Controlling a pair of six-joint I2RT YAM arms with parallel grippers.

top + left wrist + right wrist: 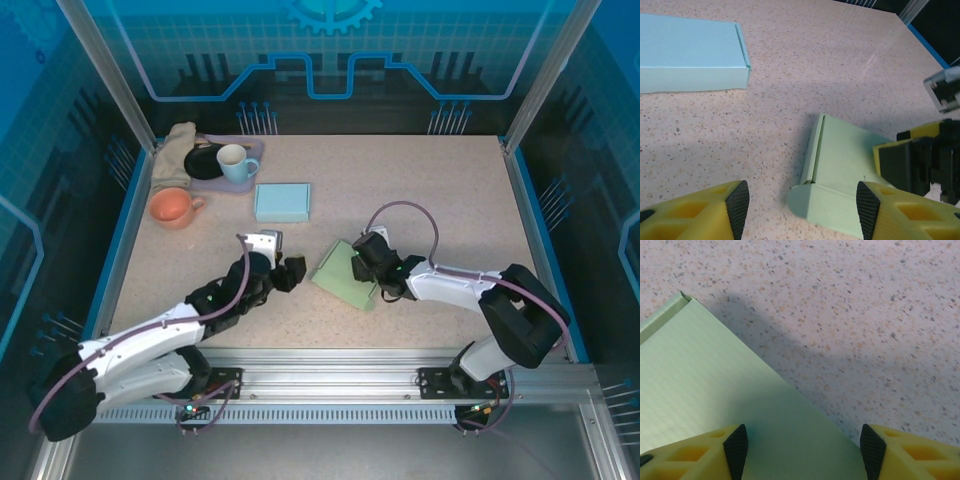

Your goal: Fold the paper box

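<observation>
Top external view: the green paper box (345, 272) lies on the worktop (450, 200) at 5 o'clock from the blue box (282, 202), with the left tool (288, 272) just beside its 9 o'clock edge and the right tool (368, 265) at its 3 o'clock edge. Left wrist view: the left tool (802, 200) has its fingers apart and grips nothing, with a corner of the green paper box (840, 160) between them at 6 o'clock and the blue box (690, 52) at 11 o'clock. Right wrist view: the right tool (804, 442) has its fingers apart above a flat panel of the green paper box (705, 390), which lies toward 8 o'clock, with bare worktop (880, 315) toward 1 o'clock.
</observation>
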